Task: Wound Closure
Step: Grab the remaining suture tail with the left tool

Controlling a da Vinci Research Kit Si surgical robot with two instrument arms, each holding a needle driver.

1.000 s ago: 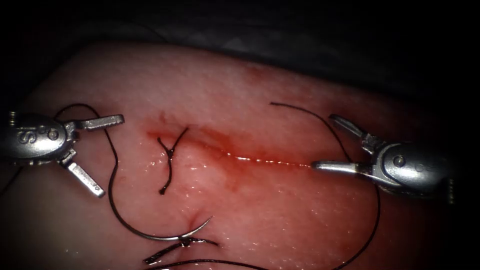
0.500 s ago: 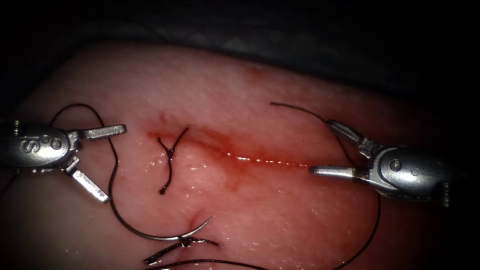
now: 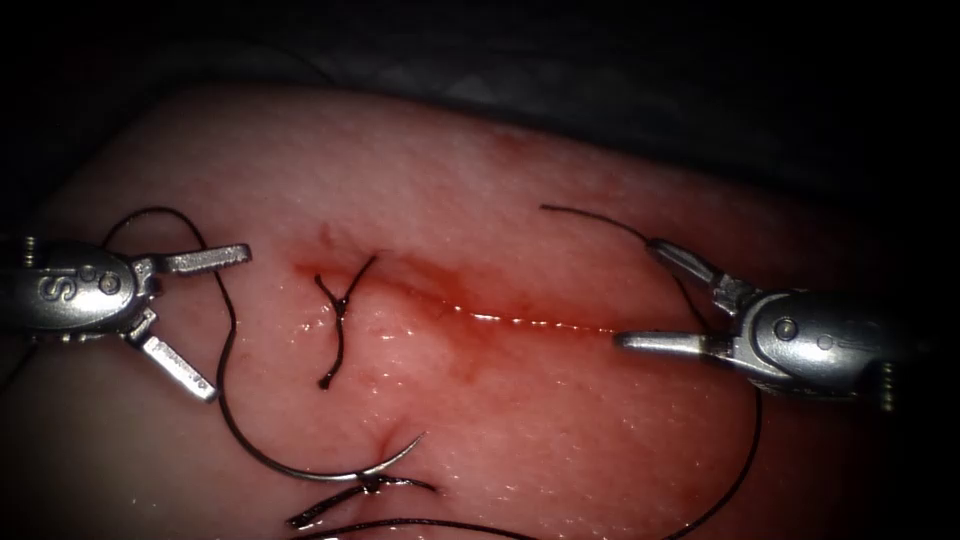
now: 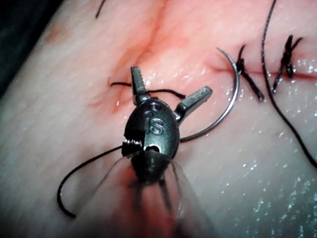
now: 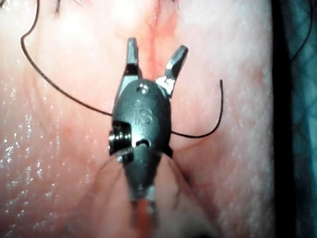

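Observation:
The tissue (image 3: pixel 560 430) has a cut (image 3: pixel 520 320) running across it, wet with red fluid. The curved needle (image 3: pixel 330 474) lies on the tissue near the cut's left end, toward the front. Neither tool holds it, and its tip rests by a small red mark. My left tool (image 3: pixel 225 322) hovers to the left of the cut, jaws open and holding nothing. Dark thread (image 3: pixel 228 330) runs between its jaws down to the needle. My right tool (image 3: pixel 638 292) is at the cut's right end, also open and holding nothing. The left tool (image 4: pixel 171 82) and needle (image 4: pixel 229 106) appear close up, as does the right tool (image 5: pixel 157 45).
A tied stitch (image 3: pixel 340 310) with cut ends crosses the cut's left end. A second knot (image 3: pixel 365 487) sits just in front of the needle. A long loose thread (image 3: pixel 752 430) curves from behind the right tool down the tissue's right side.
The right tool has edged a little to the left along the cut. The left tool has shifted slightly with its jaws still open. Needle and thread have not moved.

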